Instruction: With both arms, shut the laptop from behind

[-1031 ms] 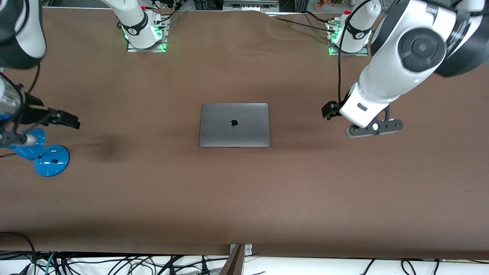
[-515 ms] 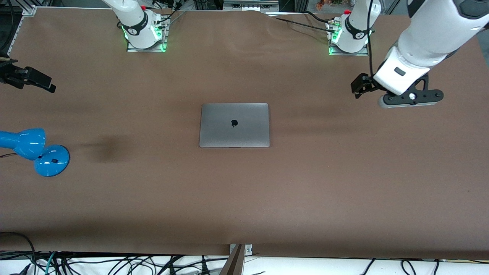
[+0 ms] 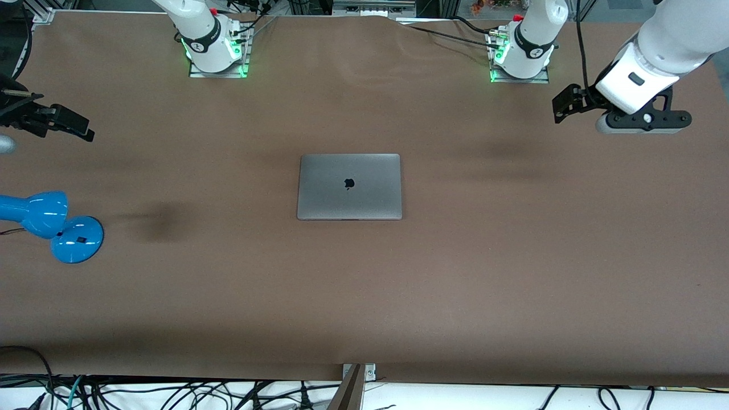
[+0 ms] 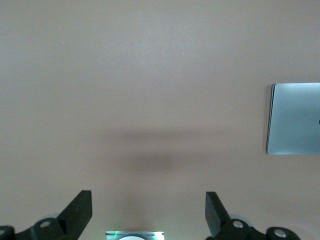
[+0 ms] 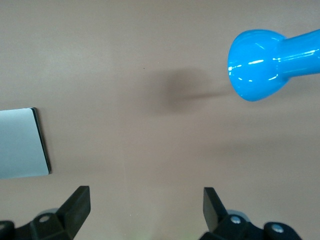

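Laptop (image 3: 349,187) lies flat on the brown worktop (image 3: 364,296), lid down and logo up, midway between the two pincers and well apart from both. Left pincer (image 4: 149,215) hangs over bare worktop toward the left arm's end — its two black fingers (image 4: 80,207) spread wide with nothing between them; the laptop's edge shows off to one side of it in the left wrist view. Right pincer (image 5: 146,210) hangs over the right arm's end, fingers just as wide and holding nothing, with a blue lamp (image 3: 48,223) resting on the worktop near it.
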Robot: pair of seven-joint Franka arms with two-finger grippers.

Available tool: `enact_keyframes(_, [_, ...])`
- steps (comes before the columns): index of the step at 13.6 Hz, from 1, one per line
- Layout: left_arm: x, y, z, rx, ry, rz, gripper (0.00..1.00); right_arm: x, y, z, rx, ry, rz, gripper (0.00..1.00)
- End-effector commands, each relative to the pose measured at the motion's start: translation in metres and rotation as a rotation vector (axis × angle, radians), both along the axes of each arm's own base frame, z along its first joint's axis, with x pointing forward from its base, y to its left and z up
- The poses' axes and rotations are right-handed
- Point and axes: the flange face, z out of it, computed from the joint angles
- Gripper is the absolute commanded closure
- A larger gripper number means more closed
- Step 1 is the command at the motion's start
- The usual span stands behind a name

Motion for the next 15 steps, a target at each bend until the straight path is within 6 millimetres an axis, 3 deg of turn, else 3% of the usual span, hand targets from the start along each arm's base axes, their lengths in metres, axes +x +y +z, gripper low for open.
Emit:
enact_keyframes(1, [-0.0079, 0.0229, 0.0173, -0.031, -0.007, -0.052, 0.00, -0.0016, 0.0014, 0.0032, -0.011, -0.011, 0.012, 0.00])
enact_keyframes(15, [-0.0065, 0.0242, 0.0229, -0.022, -0.006, -0.045, 0.00, -0.0007, 0.0015, 0.0006, -0.011, 0.000, 0.012, 0.00])
